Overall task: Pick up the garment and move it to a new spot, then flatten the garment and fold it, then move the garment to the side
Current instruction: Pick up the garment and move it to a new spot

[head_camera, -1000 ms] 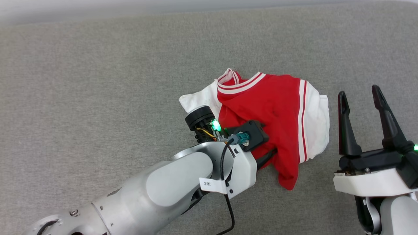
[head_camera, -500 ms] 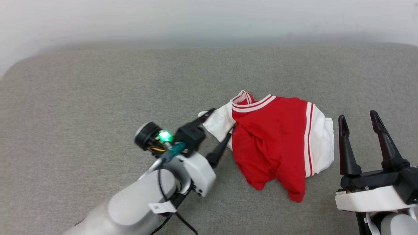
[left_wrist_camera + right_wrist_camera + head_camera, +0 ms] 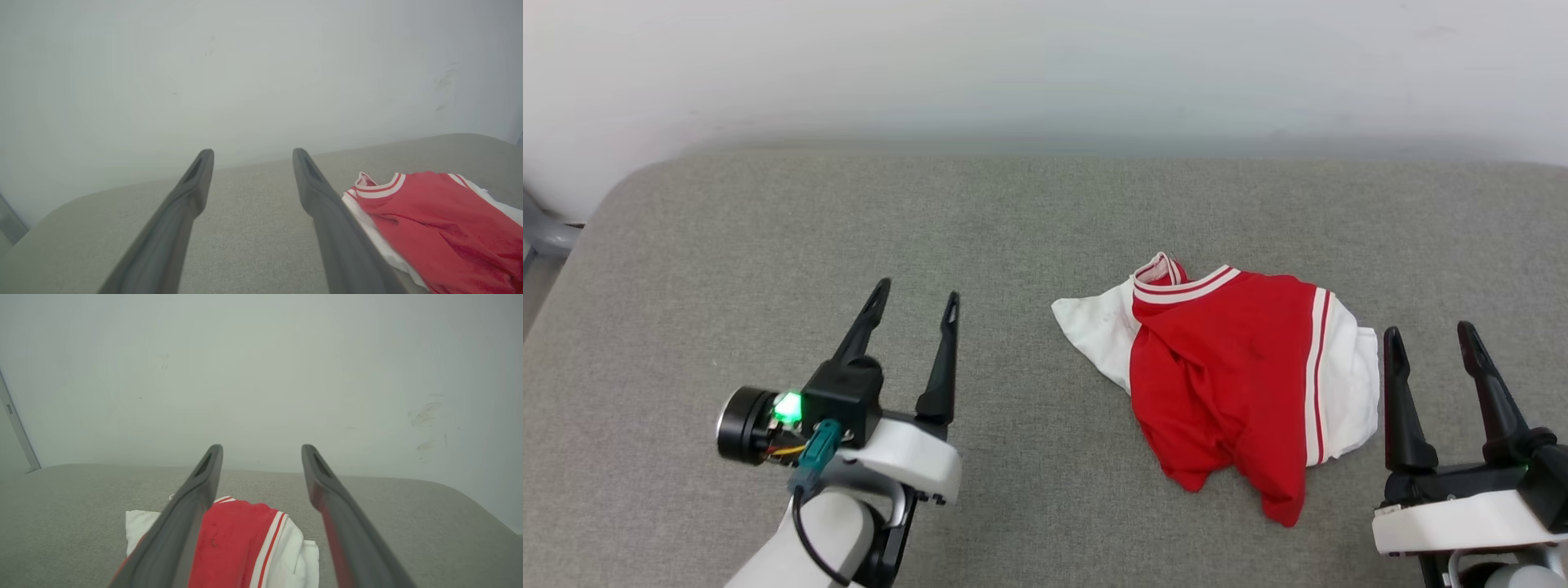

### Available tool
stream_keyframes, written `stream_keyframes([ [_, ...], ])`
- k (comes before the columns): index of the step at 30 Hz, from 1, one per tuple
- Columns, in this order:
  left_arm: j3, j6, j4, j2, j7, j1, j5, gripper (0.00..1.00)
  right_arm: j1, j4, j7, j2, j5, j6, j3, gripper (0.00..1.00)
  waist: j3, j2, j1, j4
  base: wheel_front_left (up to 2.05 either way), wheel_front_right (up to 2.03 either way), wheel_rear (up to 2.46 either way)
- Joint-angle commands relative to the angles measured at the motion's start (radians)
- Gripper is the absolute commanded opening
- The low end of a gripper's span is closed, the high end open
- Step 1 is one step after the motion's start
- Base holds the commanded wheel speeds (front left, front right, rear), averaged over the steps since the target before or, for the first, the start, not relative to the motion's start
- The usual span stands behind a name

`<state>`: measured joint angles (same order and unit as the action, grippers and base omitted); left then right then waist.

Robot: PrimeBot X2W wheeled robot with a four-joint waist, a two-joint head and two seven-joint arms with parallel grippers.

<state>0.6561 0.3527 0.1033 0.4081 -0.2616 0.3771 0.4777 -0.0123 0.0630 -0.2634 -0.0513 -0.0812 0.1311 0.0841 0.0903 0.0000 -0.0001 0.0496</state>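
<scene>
The red garment (image 3: pixel 1232 377) lies folded in a loose bundle on the grey surface, white sleeves showing at both ends and a striped collar at the top; its numerals are hidden. It also shows in the left wrist view, garment (image 3: pixel 433 220), and in the right wrist view, garment (image 3: pixel 237 539). My left gripper (image 3: pixel 916 298) stands open and empty well to the left of it. My right gripper (image 3: pixel 1429 335) is open and empty just beside its right white sleeve.
The grey fabric surface (image 3: pixel 768 245) has a rounded far-left corner. A pale wall (image 3: pixel 1045 65) runs right behind its far edge. Free room lies left of and behind the garment.
My left gripper rose from the garment and drew back to the left, still open. The camera tilted up, so the whole scene slid down. The garment's left side settled.
</scene>
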Motion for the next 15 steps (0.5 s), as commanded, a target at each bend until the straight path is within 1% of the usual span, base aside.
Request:
stream_keyframes([
  [1, -0.032, 0.001, -0.005, -0.009, -0.005, -0.039, -0.021, 1.0, 0.016, -0.008, -0.002, 0.002, -0.013, -0.001, 0.002, 1.0, -0.01, 0.0, 0.0001, 0.004, 0.0, 0.0, 0.0],
  [5, -0.139, -0.012, -0.023, -0.049, -0.004, -0.128, -0.082, 1.0, 0.037, -0.027, -0.002, 0.002, -0.039, -0.001, 0.005, 1.0, -0.025, 0.0, 0.0001, 0.003, 0.0, 0.0, 0.0],
  [10, -0.237, -0.061, -0.024, -0.099, -0.004, -0.223, -0.146, 1.0, 0.06, -0.043, -0.002, 0.002, -0.063, -0.001, 0.002, 1.0, -0.038, 0.0, 0.0001, 0.001, 0.0, 0.0, 0.0],
  [15, -0.304, -0.106, -0.016, -0.153, -0.004, -0.283, -0.205, 1.0, 0.088, -0.063, -0.002, 0.002, -0.095, -0.001, 0.006, 1.0, -0.051, 0.0, 0.0001, 0.007, 0.0, 0.0, 0.0],
])
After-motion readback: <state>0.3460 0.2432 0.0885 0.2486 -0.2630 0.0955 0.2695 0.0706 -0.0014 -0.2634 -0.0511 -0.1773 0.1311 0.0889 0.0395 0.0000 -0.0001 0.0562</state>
